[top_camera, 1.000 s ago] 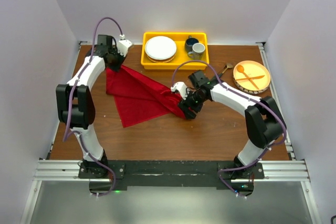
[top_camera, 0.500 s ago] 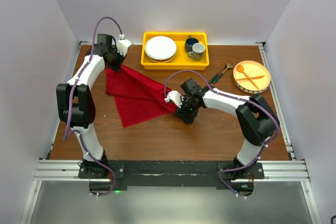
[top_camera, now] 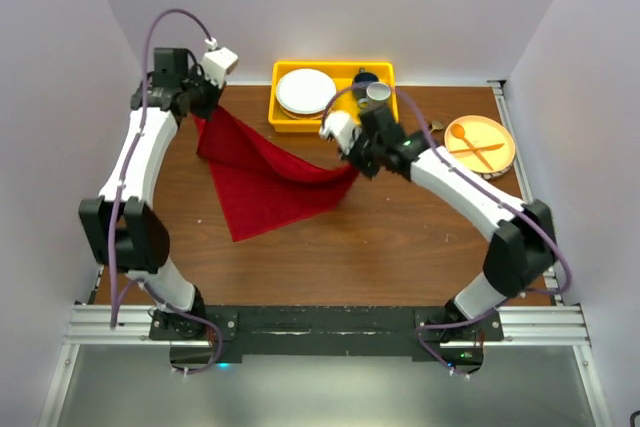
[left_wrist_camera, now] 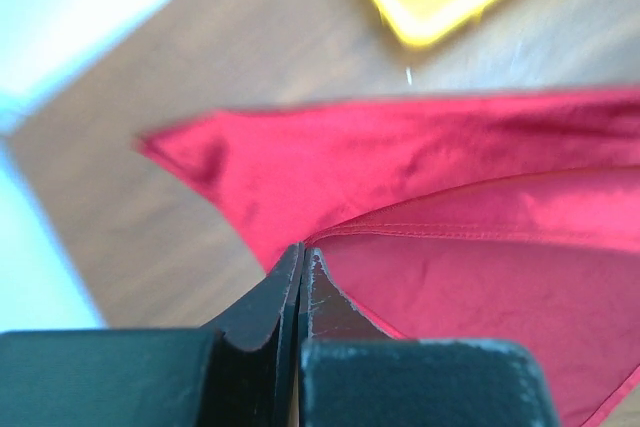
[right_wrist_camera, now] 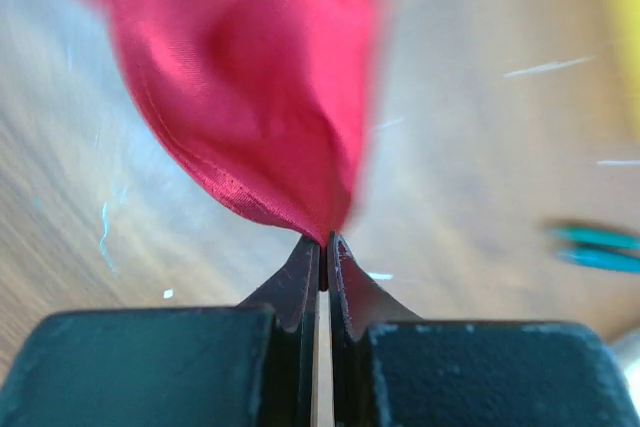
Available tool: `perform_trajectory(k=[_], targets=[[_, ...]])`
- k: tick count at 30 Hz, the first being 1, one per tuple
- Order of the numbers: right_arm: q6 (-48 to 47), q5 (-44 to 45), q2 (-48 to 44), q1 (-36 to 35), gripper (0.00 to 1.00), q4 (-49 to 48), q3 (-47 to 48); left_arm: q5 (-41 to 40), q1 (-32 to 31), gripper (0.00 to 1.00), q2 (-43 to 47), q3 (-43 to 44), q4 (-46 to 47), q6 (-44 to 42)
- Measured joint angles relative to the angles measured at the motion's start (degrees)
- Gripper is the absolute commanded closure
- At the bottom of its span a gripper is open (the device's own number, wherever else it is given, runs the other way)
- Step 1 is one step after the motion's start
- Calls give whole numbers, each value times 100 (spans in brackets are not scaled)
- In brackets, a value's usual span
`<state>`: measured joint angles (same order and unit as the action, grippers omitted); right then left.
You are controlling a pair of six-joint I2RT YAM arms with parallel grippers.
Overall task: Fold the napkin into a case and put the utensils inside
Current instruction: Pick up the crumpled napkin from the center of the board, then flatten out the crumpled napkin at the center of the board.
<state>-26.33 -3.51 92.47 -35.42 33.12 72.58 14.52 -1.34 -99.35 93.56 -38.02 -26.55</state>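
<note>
Left gripper [top_camera: 203,110]: jaws pressed together, pinching one corner of the napkin [top_camera: 265,182] at the upper left of the top view. Right gripper [top_camera: 357,164]: jaws pressed together, pinching a second corner near the centre of the frame, just below the yellow tray [top_camera: 335,127].

The cloth edge between the two pinch points runs from upper left down to centre right and appears raised off the table [top_camera: 400,237]. The rest of the napkin hangs away from this edge toward the lower left, and its lowest corner lies on the wood. In each wrist view the cloth spreads directly ahead of the fingertips.

Judgement: the fold turns on this held edge. It must travel up and toward the back of the table, with both arms moving together.

The utensils [top_camera: 478,147] lie on the round plate [top_camera: 505,132] at the right and on the table beside it, nearer the right arm and well apart from the napkin.
</note>
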Motion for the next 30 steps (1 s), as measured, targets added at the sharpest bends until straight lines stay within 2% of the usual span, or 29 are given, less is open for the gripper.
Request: perform_trajectory(k=[6, 10, 14, 20, 23, 30], targets=[[90, 74, -494, 540, 100, 302, 2118, 72, 13, 100, 1528, 286, 155, 4], [122, 151, -715, 619, 100, 614, 3195, 267, 17, 100, 2391, 479, 240, 52], [146, 142, -1099, 579, 100, 857, 3650, 509, 17, 100, 3187, 516, 258, 109], [74, -63, -2227, 573, 100, 1285, 3683, 953, 20, 100, 4555, 490, 275, 225], [35, -219, -2717, 557, 100, 1486, 4015, 1241, 20, 100, 5058, 669, 251, 262], [13, -341, -3001, 546, 100, 1814, 5104, 1506, 20, 100, 5147, 1447, -129, 435]])
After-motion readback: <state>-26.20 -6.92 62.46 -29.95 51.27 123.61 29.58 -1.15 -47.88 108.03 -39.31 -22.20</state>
